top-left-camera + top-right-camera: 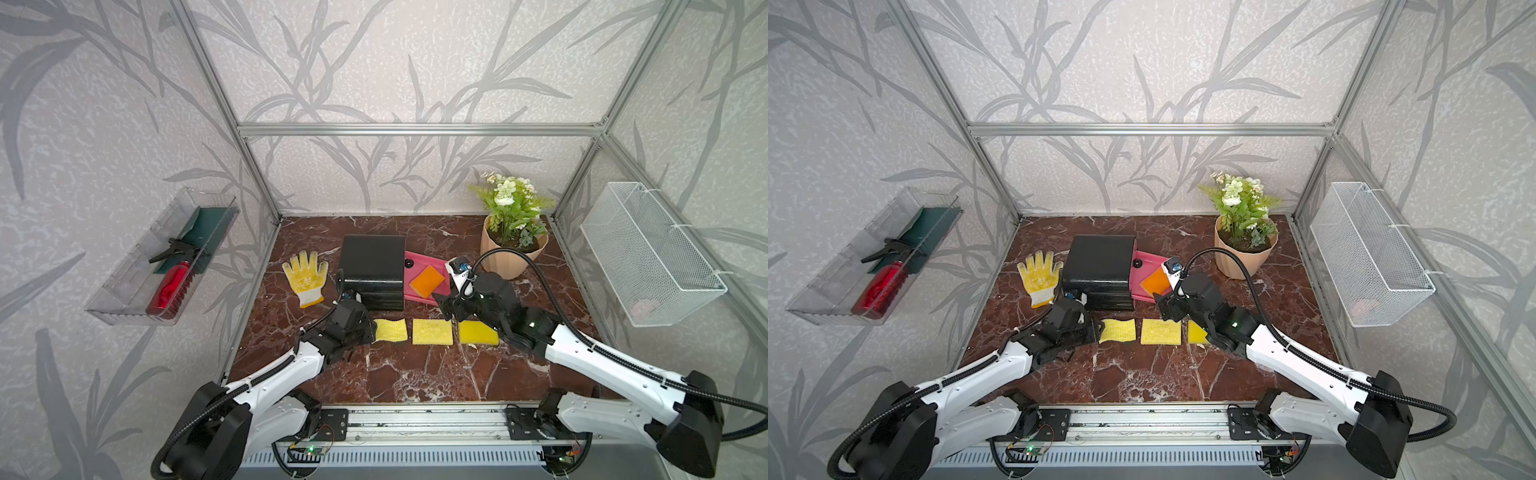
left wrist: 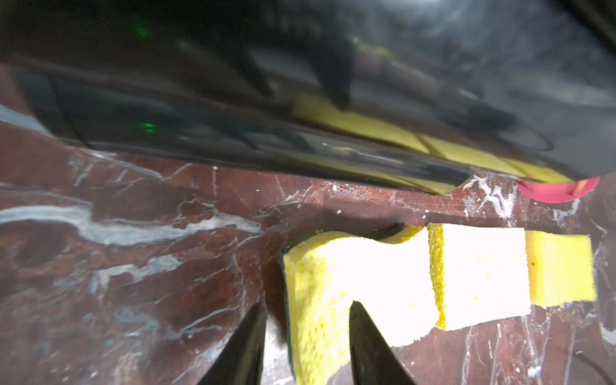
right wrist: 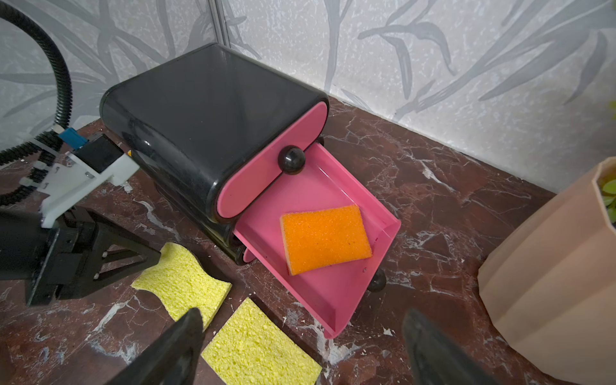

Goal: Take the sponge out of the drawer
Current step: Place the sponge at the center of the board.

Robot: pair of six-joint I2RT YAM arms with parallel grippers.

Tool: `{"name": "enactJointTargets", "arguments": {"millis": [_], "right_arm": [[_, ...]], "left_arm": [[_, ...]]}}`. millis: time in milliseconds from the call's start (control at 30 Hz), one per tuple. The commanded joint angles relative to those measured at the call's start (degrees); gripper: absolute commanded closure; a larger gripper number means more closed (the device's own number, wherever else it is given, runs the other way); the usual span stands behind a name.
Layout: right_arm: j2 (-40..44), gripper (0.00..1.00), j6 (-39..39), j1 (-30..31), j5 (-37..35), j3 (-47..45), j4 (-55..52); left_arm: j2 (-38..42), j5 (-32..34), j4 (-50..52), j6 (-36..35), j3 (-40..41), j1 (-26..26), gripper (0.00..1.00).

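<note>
An orange sponge (image 1: 427, 281) (image 1: 1156, 280) (image 3: 325, 238) lies flat in the pulled-out pink drawer (image 1: 415, 255) (image 3: 333, 293) of a black drawer cabinet (image 1: 372, 266) (image 3: 206, 110). My right gripper (image 1: 441, 305) (image 3: 301, 316) hovers open and empty just in front of the drawer's outer corner. Three yellow sponges lie in a row on the table: a wavy one (image 1: 390, 330) (image 2: 333, 283), a square one (image 1: 432, 331) and a third (image 1: 478, 332) partly under my right arm. My left gripper (image 1: 369, 332) (image 2: 308, 305) stands open astride the wavy sponge's near edge.
A yellow work glove (image 1: 305, 276) lies left of the cabinet. A potted plant (image 1: 513, 249) stands at the back right, close to the drawer. A wire basket (image 1: 648, 253) hangs on the right wall. A clear tray (image 1: 124, 291) holding a red spray bottle hangs on the left wall.
</note>
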State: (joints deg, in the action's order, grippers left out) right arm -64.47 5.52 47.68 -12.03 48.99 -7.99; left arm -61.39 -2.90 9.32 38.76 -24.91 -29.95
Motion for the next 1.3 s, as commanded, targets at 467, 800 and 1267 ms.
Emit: {"name": "enactJointTargets", "arguments": {"millis": [467, 800, 1267], "right_arm": [[-19.49, 0.08, -0.60, -2.88, 4.85, 10.02, 1.95], [-32.73, 0.17, 0.14, -7.80, 12.68, 19.21, 0.52], [-41.53, 0.25, -3.58, -7.95, 14.07, 23.17, -2.58]], "left_arm": [[9.34, -3.65, 16.01, -11.73, -26.23, -0.22, 0.31], [1.11, -9.01, 10.60, -15.43, -33.42, 1.09, 0.20], [-3.76, -16.99, 5.00, -10.87, -33.49, 8.60, 0.20]]}}
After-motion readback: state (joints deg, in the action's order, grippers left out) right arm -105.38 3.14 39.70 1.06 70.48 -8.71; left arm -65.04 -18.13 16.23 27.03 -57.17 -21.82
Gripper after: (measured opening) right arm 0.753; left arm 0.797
